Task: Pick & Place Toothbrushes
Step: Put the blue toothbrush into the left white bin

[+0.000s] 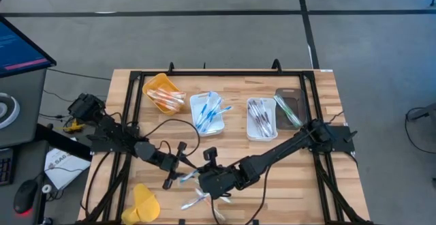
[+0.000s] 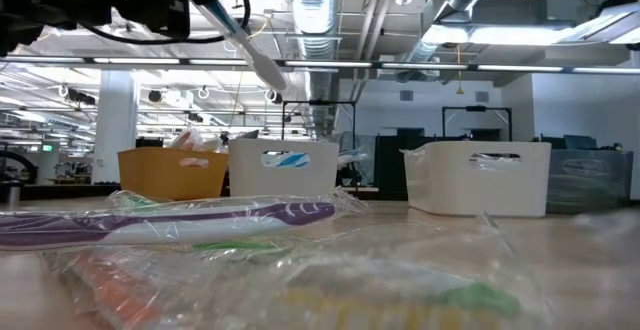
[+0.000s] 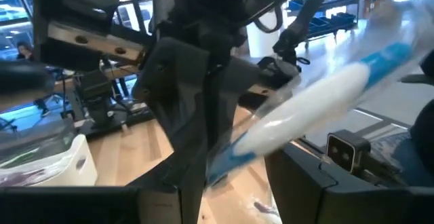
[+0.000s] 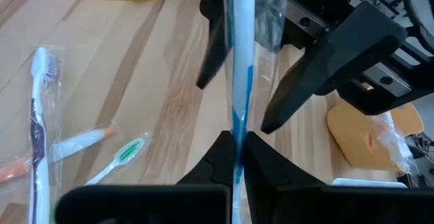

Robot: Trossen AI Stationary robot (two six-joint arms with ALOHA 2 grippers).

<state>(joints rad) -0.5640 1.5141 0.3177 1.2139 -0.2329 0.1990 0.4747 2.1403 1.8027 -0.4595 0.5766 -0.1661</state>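
Wrapped blue toothbrush [image 4: 239, 81], light, stiff, slippery in film: my right jaws [image 4: 237, 157] clench its handle low in frame; my left jaws [image 4: 247, 81] spread around it.

Four trays [image 1: 261, 119] in a row, three loose toothbrushes [image 4: 122, 153] on table, two arms

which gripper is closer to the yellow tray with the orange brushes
Left. The left gripper sits below the yellow tray at the table's near-left; the right gripper, shut on a blue toothbrush, is farther right.
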